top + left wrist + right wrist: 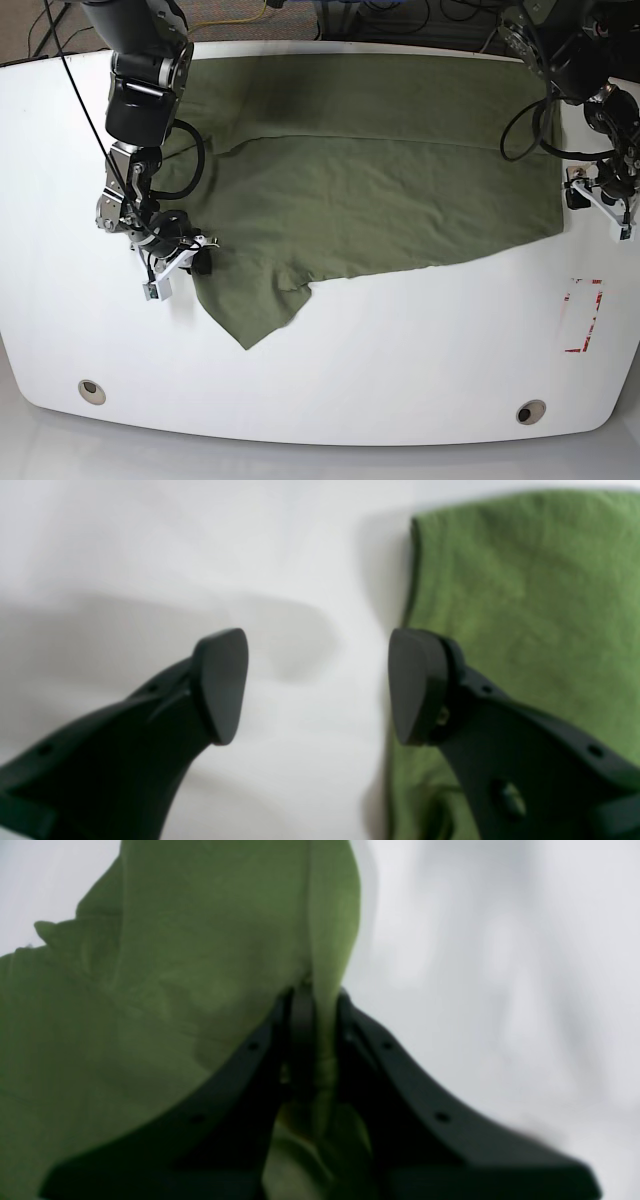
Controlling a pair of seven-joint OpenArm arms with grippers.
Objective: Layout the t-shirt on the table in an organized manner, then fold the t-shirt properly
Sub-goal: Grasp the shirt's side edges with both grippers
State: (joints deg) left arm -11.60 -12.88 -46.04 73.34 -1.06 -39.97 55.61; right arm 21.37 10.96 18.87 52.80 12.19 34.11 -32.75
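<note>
white tabletop [330, 390], glossy, rounded at the corners, with two grommet holes [92, 391] along the near edge and a red tape mark [581, 315] by the left arm's side.

spread over its far half, the t-shirt [370, 190]: olive green, mostly flat, creased, one sleeve or corner trailing toward the near edge in a point. soft and light by the look of it, sure to drape and wrinkle; liable to drag and bunch if pulled from one side alone. best taken at hems, sleeve ends or shoulder seams, where doubled cloth gives a firmer pinch.

right gripper [312, 1005] at the cloth's edge on the base view's left, fingers closed on a fold of the t-shirt, green fabric pinched between them and rising in a ridge.

left gripper [317, 685] at the opposite edge, fingers [220, 685] spread wide, holding nothing, one of them over bare tabletop, the other over the hem.
</note>
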